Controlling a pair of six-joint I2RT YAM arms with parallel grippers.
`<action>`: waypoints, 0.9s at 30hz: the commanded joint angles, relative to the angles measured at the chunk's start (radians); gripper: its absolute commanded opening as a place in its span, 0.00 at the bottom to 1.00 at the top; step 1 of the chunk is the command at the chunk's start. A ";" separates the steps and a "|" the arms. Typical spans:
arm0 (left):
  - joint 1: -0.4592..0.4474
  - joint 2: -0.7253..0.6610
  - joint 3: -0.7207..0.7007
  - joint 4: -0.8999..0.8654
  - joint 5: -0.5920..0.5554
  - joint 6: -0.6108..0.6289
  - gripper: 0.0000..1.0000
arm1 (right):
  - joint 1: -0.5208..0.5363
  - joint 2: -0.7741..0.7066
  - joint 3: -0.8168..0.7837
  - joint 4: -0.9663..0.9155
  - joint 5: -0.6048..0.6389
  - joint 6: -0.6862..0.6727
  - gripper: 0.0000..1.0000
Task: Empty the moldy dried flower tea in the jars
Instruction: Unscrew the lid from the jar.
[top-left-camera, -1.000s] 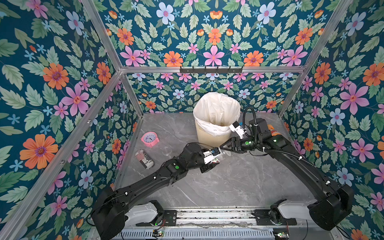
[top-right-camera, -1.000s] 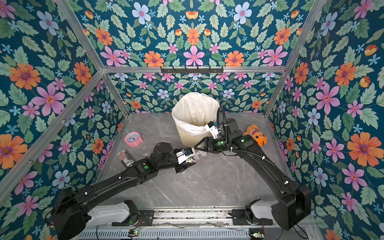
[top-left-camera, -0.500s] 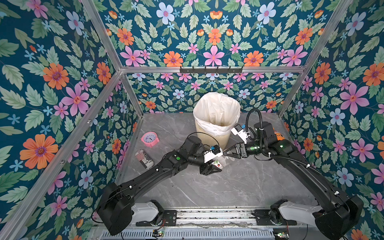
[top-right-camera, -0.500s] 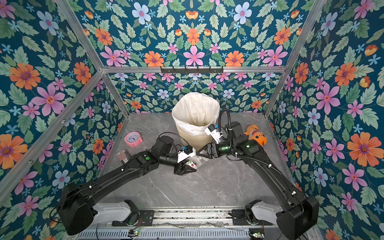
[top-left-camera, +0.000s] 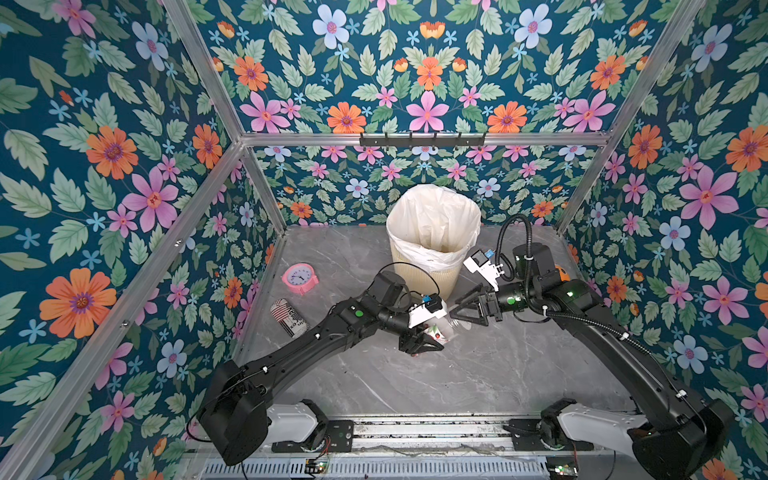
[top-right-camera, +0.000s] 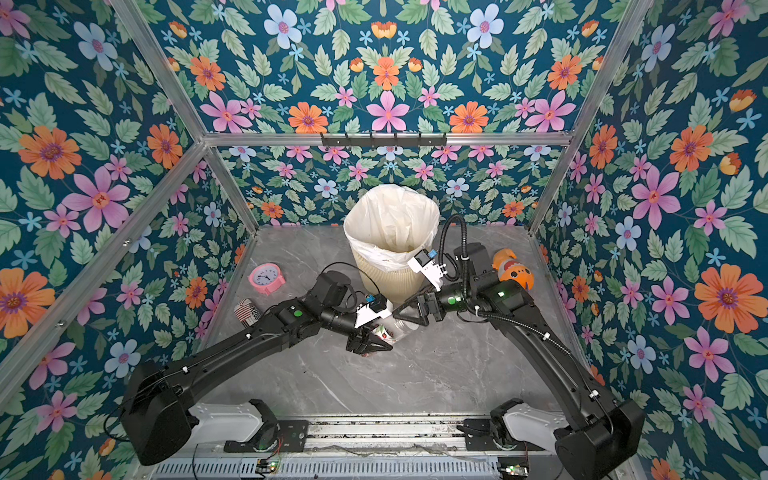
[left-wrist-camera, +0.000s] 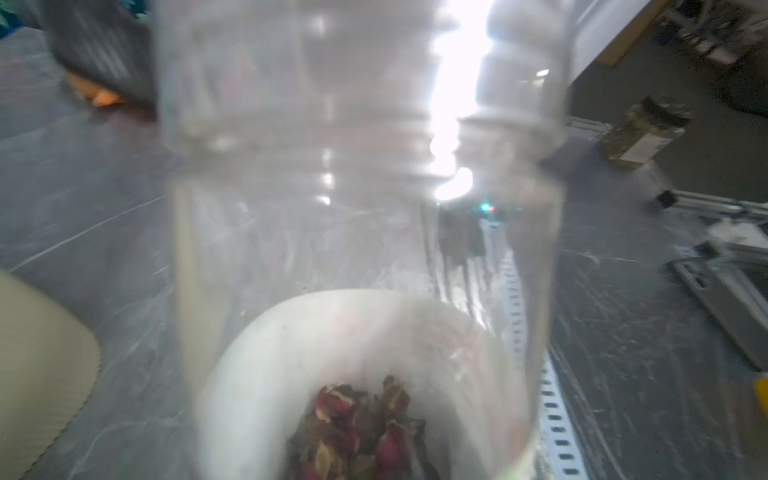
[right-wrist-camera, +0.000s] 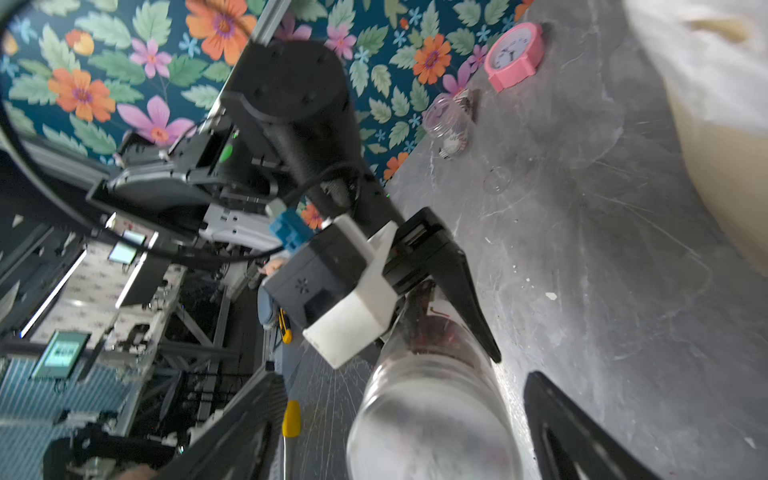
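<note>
Left pincer (top-left-camera: 428, 336) is clamped around the body of the labelled jar (top-left-camera: 451, 327), holding it pretty much sideways over the grey surface (top-left-camera: 457, 374), just in front of the cream bin (top-left-camera: 415, 278) with the white bag (top-left-camera: 432, 216) in it. Same picture in both top views, see the left pincer (top-right-camera: 376, 336) and the labelled jar (top-right-camera: 397, 328) there too.

The tea (left-wrist-camera: 361, 432) is bunched up at the pincer end of the jar: reddish-brown dried buds and petals, easiest to see in the left wrist view. The rest of the jar looks clear and empty.

Right pincer (top-left-camera: 455, 309) comes in from the opposite side with its jaws spread wide, one on each side of the jar's threaded neck. In the right wrist view there's a visible gap between the labelled jar (right-wrist-camera: 432, 415) and the jaw, so it has hold of nothing. Can't tell whether a lid is on that neck, it's too blurry.

The second jar (right-wrist-camera: 442, 116) stands upright right up against the black-and-white can (top-left-camera: 289, 318), over by the wall on the robot's left, near the pink clock (top-left-camera: 300, 277). An orange toy (top-right-camera: 513, 270) sits behind the right arm.
</note>
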 joint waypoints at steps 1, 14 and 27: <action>-0.001 -0.032 -0.052 0.178 -0.214 -0.021 0.59 | -0.031 0.003 -0.008 0.091 0.073 0.215 0.90; -0.089 -0.055 -0.139 0.356 -0.695 0.062 0.58 | 0.030 0.104 -0.053 0.229 0.241 0.448 0.86; -0.089 -0.059 -0.104 0.290 -0.590 0.056 0.58 | 0.034 0.117 -0.052 0.234 0.146 0.409 0.69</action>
